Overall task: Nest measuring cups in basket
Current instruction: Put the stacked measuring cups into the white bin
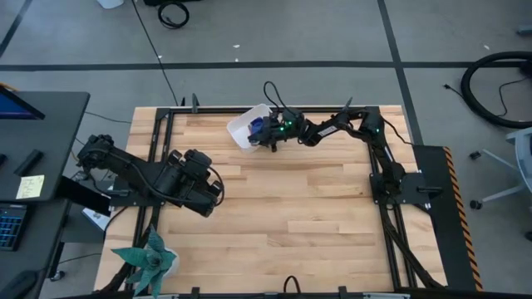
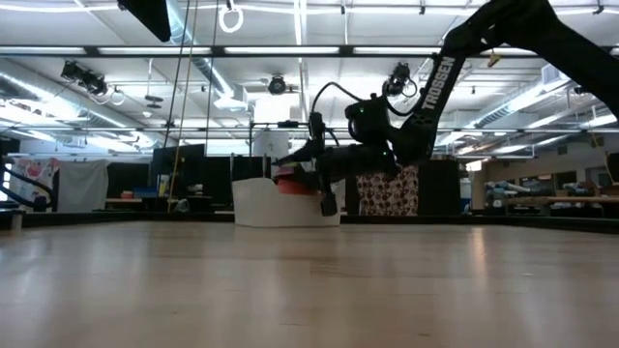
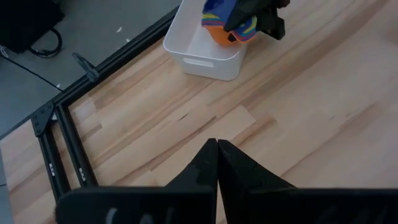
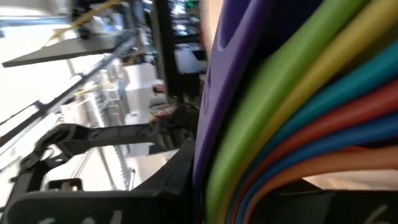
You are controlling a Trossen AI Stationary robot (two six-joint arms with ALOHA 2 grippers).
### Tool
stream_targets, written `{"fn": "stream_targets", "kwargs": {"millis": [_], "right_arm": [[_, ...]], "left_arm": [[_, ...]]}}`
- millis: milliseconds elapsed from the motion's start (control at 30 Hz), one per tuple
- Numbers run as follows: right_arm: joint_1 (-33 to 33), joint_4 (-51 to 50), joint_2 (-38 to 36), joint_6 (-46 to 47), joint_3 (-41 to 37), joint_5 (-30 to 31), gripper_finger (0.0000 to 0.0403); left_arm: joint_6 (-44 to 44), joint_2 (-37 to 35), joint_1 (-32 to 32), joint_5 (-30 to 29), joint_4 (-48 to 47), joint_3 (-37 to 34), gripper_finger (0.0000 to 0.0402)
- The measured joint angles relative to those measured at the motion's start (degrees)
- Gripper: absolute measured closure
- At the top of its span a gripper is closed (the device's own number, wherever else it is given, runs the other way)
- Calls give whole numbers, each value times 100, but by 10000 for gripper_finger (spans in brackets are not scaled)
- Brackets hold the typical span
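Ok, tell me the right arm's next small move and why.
Probably lower the stack of nested measuring cups a little into the white basket, then open. The right gripper holds the stack over the basket at the table's far edge, apparently just above its rim, while the left gripper waits shut, well away.

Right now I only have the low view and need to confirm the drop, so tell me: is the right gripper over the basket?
Observer: Yes. From above, the right gripper sits over the basket at the table's far edge.
Operator: Is it holding anything?
Observer: Its wrist camera shows the measuring cups as a nested stack between the fingers.
Operator: Is the stack down inside?
Observer: The left wrist view shows the stack at the basket's opening; I cannot tell whether it touches bottom.
Operator: And the left arm?
Observer: The left gripper is shut, waiting over bare table.
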Motion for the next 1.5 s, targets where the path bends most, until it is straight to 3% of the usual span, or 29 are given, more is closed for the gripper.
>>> {"fn": "stream_targets", "kwargs": {"millis": [600, 833, 1167, 1300, 1500], "right_arm": [[-129, -429, -26, -252, 9, -329, 308], [-127, -391, -37, -246, 13, -262, 235], [-127, -343, -26, -230, 4, -257, 232], [-127, -304, -20, -212, 2, -258, 232], [-129, -78, 0, 25, -9, -238, 232]], "left_arm": [[-309, 0, 0, 0, 62, 0, 393], [-425, 0, 0, 0, 93, 0, 393], [-463, 0, 5, 11, 166, 0, 393], [-518, 2, 242, 312, 255, 0, 393], [258, 4, 1046, 366, 1070, 0, 393]]}}
